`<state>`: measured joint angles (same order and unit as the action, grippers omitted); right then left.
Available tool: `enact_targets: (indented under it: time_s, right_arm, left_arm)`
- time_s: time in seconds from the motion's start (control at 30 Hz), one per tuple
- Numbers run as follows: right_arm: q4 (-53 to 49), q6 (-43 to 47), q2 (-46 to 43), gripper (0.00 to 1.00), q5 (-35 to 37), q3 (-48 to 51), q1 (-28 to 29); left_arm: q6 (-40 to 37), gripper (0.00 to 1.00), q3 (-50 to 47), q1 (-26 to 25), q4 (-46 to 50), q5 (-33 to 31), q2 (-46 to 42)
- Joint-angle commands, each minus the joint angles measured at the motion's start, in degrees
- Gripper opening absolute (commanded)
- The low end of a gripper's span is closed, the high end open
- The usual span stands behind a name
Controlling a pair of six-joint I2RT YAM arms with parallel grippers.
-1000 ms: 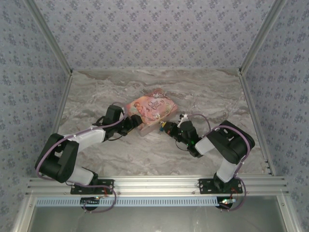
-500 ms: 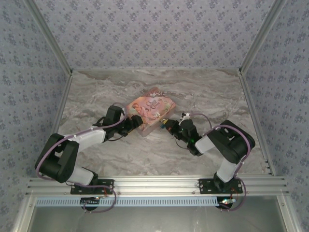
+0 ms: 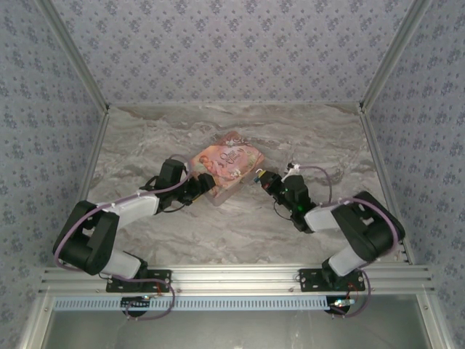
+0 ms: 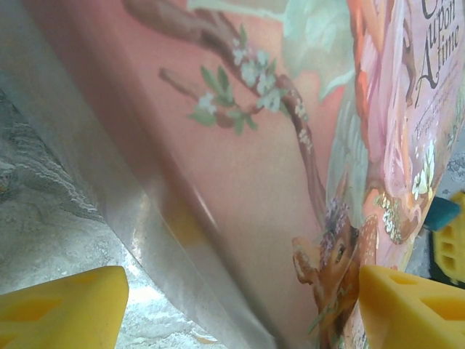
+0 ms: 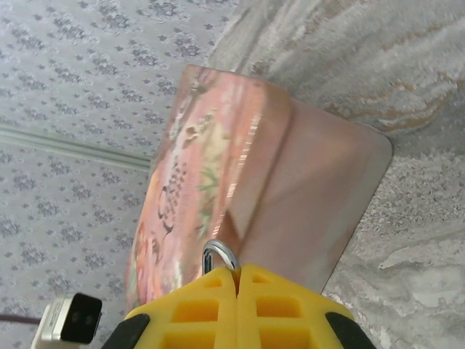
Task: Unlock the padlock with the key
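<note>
At the middle of the marble table (image 3: 218,233) the two arms meet over a pink illustrated tin (image 3: 227,169). In the right wrist view, the right gripper (image 5: 237,280) has its yellow fingers pressed together, clamped on the padlock (image 5: 219,244). Only the top of the silvery shackle loop pokes out between the tips; the body is hidden behind the fingers. The loop sits just in front of the tin's rounded corner. From above we can just make out the padlock; it is small at the right gripper's tip, just beside the tin's right edge.

The left gripper (image 4: 232,309) has its fingers spread wide, with the tin's lid and shiny side wall between them. The right-hand finger (image 4: 410,309) sits against the tin's edge, while the left-hand one stands off with marble showing in the gap. The gripper is not actually pinching the tin. A teal sliver (image 4: 441,215) at the right edge of that view is cut off, too little to name. The tin is blurred and cropped there.

The table is grey-beige veined marble. Blue-grey floral wallpaper (image 3: 218,51) covers the three walls, and aluminium rails (image 3: 232,276) run along the near edge.
</note>
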<state>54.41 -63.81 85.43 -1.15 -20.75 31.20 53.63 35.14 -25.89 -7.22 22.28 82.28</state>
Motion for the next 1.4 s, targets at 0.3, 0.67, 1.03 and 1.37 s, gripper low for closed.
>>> enact_targets:
  time_s: [0.3,0.67,1.03,1.37]
  right_arm:
    - [-55.46,29.98,-31.01,0.01,0.01,-11.59,-0.27]
    - [-90.98,32.24,-28.63,0.01,-1.39,-28.56,1.12]
    - [-100.26,28.74,-11.97,0.0,3.85,-32.61,9.75]
    - [-99.01,29.16,1.08,0.01,3.21,-33.66,11.57]
  left_arm:
    - [-6.1,0.96,6.18,1.86,13.38,-5.58,-1.69]
    - [-17.71,0.99,11.24,3.48,21.33,-16.85,-16.09]
    - [-21.2,1.0,11.41,3.96,25.59,-26.88,-25.62]
    - [-20.67,0.99,10.59,5.19,27.08,-27.07,-26.71]
